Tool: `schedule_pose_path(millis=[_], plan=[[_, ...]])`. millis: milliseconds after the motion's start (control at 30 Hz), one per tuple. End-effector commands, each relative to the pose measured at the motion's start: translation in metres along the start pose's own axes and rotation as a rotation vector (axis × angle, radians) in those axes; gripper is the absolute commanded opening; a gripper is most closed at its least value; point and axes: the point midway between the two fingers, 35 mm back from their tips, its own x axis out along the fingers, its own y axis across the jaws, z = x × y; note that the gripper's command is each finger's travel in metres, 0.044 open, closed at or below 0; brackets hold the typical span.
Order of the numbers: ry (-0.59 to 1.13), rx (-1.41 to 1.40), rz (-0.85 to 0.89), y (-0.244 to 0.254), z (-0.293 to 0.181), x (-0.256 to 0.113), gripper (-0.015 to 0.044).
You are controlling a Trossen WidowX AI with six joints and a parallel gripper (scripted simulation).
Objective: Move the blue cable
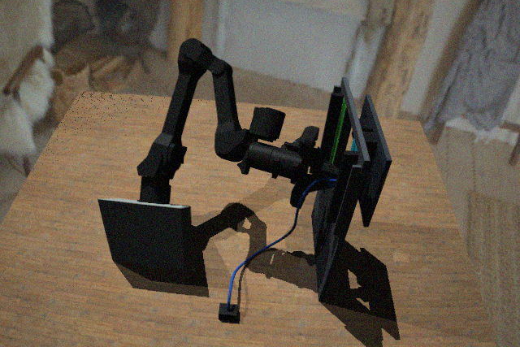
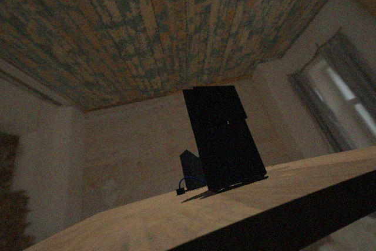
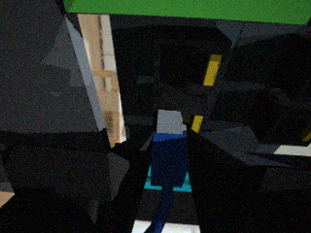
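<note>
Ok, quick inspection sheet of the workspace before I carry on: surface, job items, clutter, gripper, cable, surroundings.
Surface: wood-grain table, shadows across it.
Job items: blue plug at the dark server rack; whether it is seated, cannot tell.
Clutter: dark upright panel near the arm's base; purpose unclear.
Gripper: shut on the plug.
Cable: blue cable runs slack from small black block; no knot seen.
Surroundings: room with curtained window; people, nothing seen.
</note>
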Motion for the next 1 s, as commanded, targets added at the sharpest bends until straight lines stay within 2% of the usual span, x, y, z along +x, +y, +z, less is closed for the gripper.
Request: schedule_pose_path(millis=[0,533,967], plan=[[0.003,0.003,-0.007,-0.0017,0.0004,0.0018,0.0],[0.003,0.004,-0.007,-0.0017,0.0011,0.0037,0.0],[0.002,0.001,-0.001,0.0003,0.0004,0.0018,0.0341]])
